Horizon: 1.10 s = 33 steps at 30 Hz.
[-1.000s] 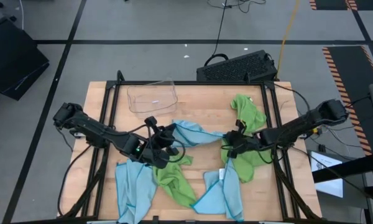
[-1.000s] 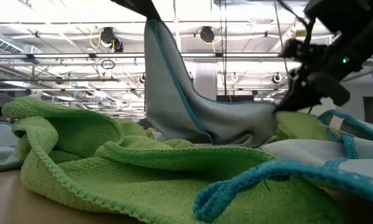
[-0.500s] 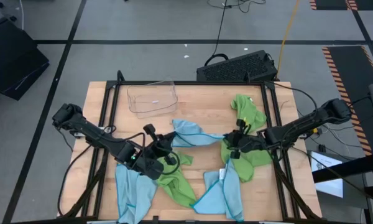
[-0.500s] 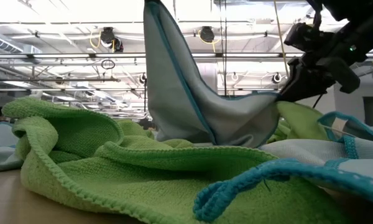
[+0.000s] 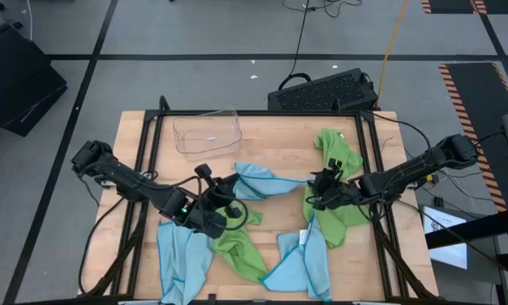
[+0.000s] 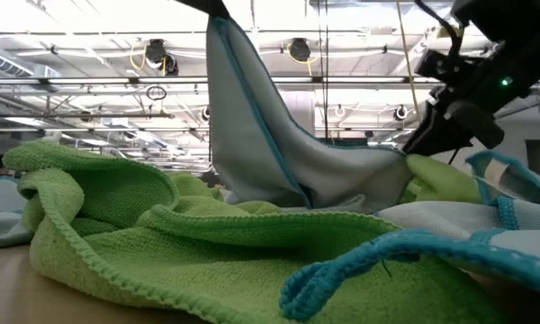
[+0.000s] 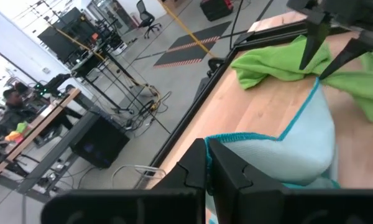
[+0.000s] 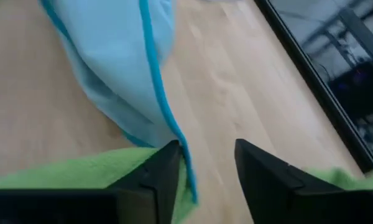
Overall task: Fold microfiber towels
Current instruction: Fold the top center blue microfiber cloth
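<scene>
Towel (image 6: 279, 153): soft blue draped peak

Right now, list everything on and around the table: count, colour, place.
light blue towels: three, light blue; in the high view one at the table's lower left, one at lower centre-right, one in the middle with a corner lifted.
green towels: at least two, lime green; one at lower centre, the rest bunched along the right side.
plastic tray: one, clear; far left part of the table, apart from the towels.
table: one, light wood with a dark frame.
keyboard-like device: one, black; on the floor beyond the table.
left gripper: one, dark; mid-table, shut on the middle light blue towel.
right gripper: one, dark; right of centre, open, at that towel's other end.
</scene>
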Tool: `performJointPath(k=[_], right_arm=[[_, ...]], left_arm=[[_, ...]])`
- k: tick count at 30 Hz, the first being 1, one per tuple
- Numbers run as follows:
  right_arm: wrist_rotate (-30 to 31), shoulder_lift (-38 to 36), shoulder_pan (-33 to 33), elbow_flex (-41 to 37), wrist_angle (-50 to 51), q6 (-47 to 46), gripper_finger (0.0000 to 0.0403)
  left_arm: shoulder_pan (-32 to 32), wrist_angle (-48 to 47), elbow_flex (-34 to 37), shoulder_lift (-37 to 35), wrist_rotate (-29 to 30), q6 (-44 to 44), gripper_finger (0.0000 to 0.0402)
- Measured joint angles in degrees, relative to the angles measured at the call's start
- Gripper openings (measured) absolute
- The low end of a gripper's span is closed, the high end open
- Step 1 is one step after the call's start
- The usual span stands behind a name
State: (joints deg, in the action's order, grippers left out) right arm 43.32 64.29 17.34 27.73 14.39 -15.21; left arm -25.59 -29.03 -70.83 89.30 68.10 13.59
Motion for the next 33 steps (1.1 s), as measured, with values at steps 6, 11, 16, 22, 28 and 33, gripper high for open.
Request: performJointPath(k=[6,11,16,22,28,33], right_arm=[[-5.3,0.0,-0.1,0.0,7.1,-7.1,0.0164],[-17.9,0.0,-0.1,0.0,4.9,-9.5,0.0153],[-20.7,0.0,-0.1,-1.9,-1.5,-9.0,0.0137],[-18.0,0.0,0.0,-3.3,-3.9,-7.9,0.0151],[-19.2,0.0,-0.1,-3.3,-6.2,-6.2,0.0163],[-19.3,2.4,-0.2,-3.3,-7.2,-5.1,0.0157]], left_arm=[[1.3,-2.3,0.0,0.0,-0.4,2.0,0.0013],[2.0,-2.9,0.0,0.0,-0.4,2.2,0.0005],[2.2,-2.9,0.0,0.0,-0.5,2.2,0.0013],[2.4,-2.9,0.0,0.0,-0.5,1.7,0.0007],[3.2,-3.0,0.0,0.0,-0.5,1.7,0.0015],[3.3,-3.0,0.0,0.0,-0.7,1.6,0.0006]])
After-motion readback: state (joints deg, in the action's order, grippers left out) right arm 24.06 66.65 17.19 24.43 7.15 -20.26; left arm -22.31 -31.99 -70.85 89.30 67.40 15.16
